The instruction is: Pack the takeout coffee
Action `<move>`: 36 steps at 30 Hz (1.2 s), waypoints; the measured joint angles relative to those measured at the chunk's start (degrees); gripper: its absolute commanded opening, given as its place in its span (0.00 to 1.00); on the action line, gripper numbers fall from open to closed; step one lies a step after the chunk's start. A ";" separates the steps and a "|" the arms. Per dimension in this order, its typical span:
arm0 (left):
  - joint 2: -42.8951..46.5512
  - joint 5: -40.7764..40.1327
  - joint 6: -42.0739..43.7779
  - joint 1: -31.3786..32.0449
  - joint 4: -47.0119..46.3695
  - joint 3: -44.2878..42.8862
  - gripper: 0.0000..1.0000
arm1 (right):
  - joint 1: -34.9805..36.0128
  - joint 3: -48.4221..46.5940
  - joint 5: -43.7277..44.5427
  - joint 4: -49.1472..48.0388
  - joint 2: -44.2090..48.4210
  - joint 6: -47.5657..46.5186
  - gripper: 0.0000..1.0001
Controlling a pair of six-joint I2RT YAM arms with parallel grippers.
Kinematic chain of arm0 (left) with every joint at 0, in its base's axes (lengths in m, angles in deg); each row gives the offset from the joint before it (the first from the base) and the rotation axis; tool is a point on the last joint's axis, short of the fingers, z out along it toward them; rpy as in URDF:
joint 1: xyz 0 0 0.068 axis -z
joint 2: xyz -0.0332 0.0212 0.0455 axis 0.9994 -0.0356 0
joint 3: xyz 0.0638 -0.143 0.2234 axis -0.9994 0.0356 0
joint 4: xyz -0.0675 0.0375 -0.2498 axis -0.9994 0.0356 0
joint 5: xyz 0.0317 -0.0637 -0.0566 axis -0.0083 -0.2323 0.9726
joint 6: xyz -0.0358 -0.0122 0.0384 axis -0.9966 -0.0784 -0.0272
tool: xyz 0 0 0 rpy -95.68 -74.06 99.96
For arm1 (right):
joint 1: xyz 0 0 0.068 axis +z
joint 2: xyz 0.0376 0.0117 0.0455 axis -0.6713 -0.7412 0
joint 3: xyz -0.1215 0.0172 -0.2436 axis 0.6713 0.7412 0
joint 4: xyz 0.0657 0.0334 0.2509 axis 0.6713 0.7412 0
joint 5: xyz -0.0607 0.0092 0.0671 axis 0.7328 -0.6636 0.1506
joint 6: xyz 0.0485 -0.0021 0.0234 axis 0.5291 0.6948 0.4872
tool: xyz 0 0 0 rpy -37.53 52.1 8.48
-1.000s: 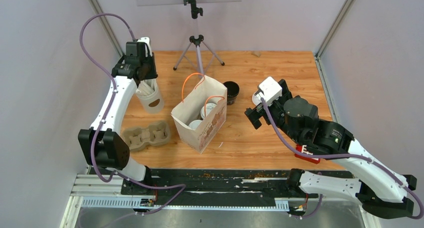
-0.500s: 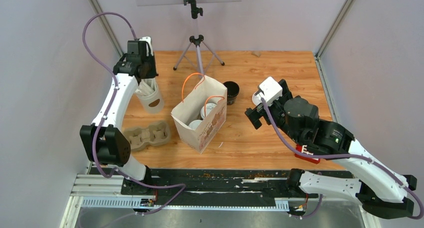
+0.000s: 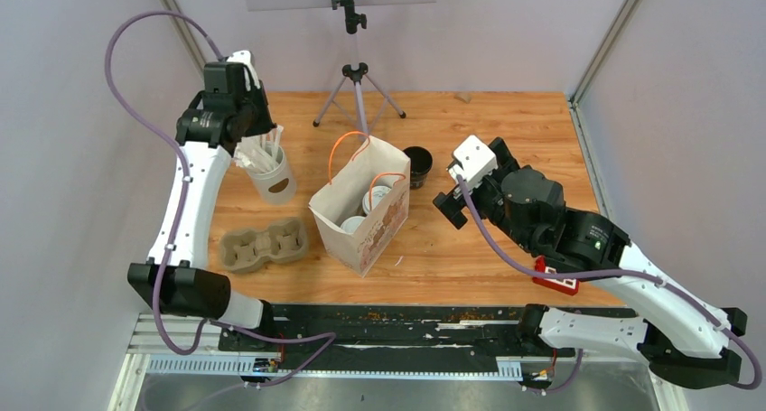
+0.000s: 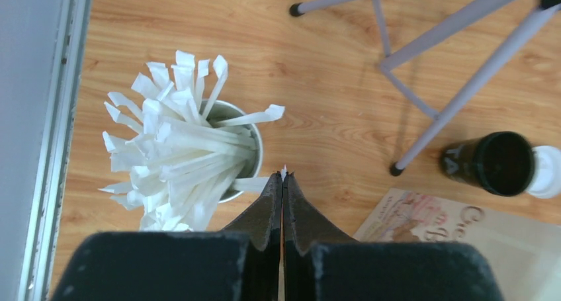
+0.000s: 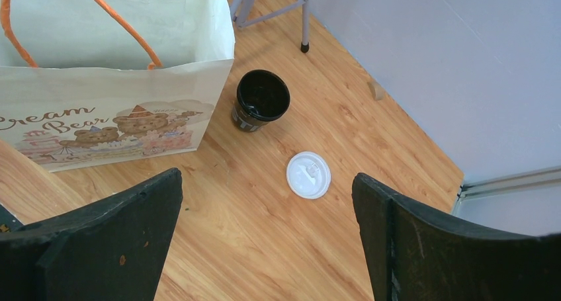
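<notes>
An open black cup [image 3: 417, 164] stands on the table behind the paper bag [image 3: 361, 219]; it also shows in the right wrist view [image 5: 262, 97], with its white lid [image 5: 308, 174] lying flat beside it. Two lidded cups [image 3: 378, 195] sit inside the bag. My left gripper [image 3: 254, 147] is above the white straw cup [image 3: 274, 182], shut on the tip of a white wrapped straw [image 4: 284, 172]. My right gripper [image 3: 450, 210] is open and empty, held above the table right of the bag, with the lid below between its fingers [image 5: 266, 176].
A brown pulp cup carrier [image 3: 265, 245] lies left of the bag. A tripod [image 3: 359, 93] stands at the back. The straw cup [image 4: 198, 155] is full of wrapped straws. A red object [image 3: 554, 278] lies under the right arm.
My left gripper has risen above the straw cup. My right arm has barely moved.
</notes>
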 measured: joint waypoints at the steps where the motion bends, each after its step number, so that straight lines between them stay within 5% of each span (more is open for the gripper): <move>1: 0.26 0.61 -0.46 0.00 0.92 -1.51 0.00 | 0.00 -0.26 -0.02 0.00 -0.28 -0.24 1.00; 22: 13.49 19.87 -5.92 0.00 1.62 -23.28 0.00 | 0.00 -4.96 -0.20 -2.91 -6.43 -2.29 1.00; 36: 14.80 41.05 -4.44 0.00 10.10 -25.11 0.00 | 0.00 -5.88 1.11 -3.67 -6.47 -4.72 1.00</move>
